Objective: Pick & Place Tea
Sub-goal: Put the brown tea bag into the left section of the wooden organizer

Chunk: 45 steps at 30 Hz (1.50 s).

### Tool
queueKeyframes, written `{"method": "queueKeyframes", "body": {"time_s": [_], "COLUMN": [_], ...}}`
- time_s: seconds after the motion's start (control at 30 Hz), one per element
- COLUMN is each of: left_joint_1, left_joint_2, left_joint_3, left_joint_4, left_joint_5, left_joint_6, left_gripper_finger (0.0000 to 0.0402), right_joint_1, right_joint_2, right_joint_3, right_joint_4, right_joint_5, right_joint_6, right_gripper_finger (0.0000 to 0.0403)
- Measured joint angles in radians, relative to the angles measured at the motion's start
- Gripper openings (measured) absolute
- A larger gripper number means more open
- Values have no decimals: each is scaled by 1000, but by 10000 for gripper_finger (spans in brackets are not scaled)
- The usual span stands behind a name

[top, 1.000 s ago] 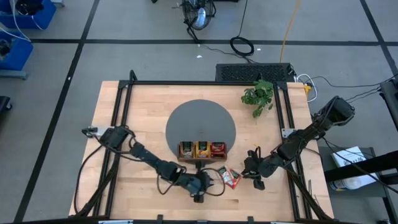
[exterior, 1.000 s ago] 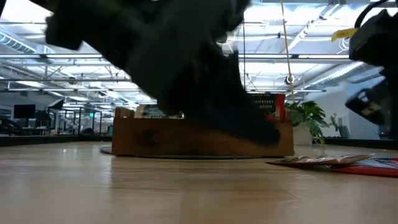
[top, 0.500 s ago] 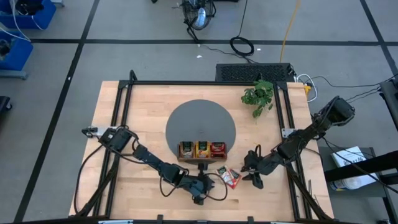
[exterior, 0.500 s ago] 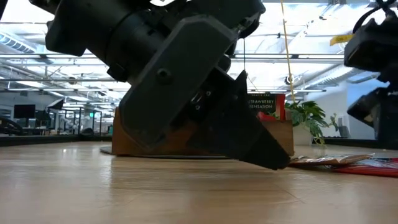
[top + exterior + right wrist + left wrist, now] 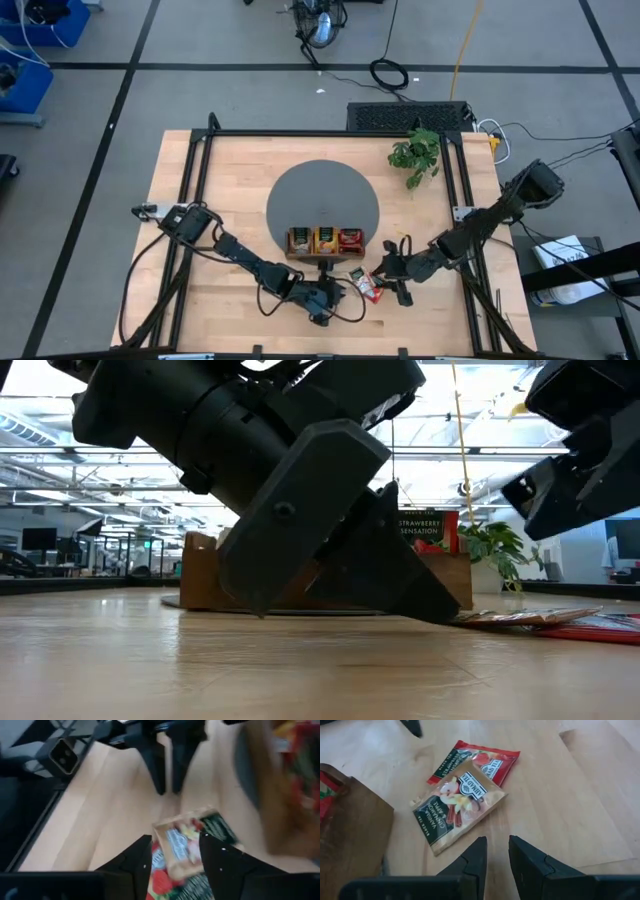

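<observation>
Lying flat, seemingly glossy sachets (image 5: 459,806)

Grey tiled floor (image 5: 200,90); cables (image 5: 390,72); bright ceiling lights (image 5: 120,430).

Two tea sachets (image 5: 462,802) flat on table – tan overlapping red – beside tray

We see the pale wooden table (image 5: 220,180) evenly lit from overhead in the high view, shadows short and soft. At table height, bright ceiling strip lights burn behind the dark, backlit left arm (image 5: 260,450), which looms large. Our right wrist view is smeared with motion blur across the overlapping flat tea sachets (image 5: 182,845); the left wrist view stays crisp on them.
</observation>
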State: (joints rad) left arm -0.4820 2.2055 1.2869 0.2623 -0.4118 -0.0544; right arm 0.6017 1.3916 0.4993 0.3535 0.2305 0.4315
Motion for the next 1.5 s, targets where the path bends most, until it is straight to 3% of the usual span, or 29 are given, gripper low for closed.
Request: {"method": "queueKeyframes", "body": {"time_s": [0.13,0.27,0.37,0.6,0.83,1.03,1.23,1.5], "left_joint_1": [-2,-10,-18,-33,-54,-70,-81,-103], "left_joint_2": [0,0,0,0,0,-8,-74,-97], "left_joint_3": [0,0,0,0,0,1,2,2], "left_joint_4": [2,0,0,-4,1,-63,-237,-223], "left_joint_5": [0,0,-3,-8,-8,-53,-79,-41], "left_joint_6": [-1,-3,2,-1,-35,-100,-305,-394], "left_gripper_finger": [88,88,88,88,88,88,88,88], "right_joint_1": [-24,-28,-27,-40,-40,-41,-23,4], "right_joint_2": [135,237,283,397,495,511,463,363], "right_joint_3": [35,95,127,184,236,265,273,275], "right_joint_4": [96,61,37,99,218,213,194,130], "right_joint_5": [-72,-25,30,-36,-54,-102,-105,-103], "right_joint_6": [-44,-81,-101,-87,-92,-130,-204,-231], "right_gripper_finger": [127,98,75,24,1,0,0,0]}}
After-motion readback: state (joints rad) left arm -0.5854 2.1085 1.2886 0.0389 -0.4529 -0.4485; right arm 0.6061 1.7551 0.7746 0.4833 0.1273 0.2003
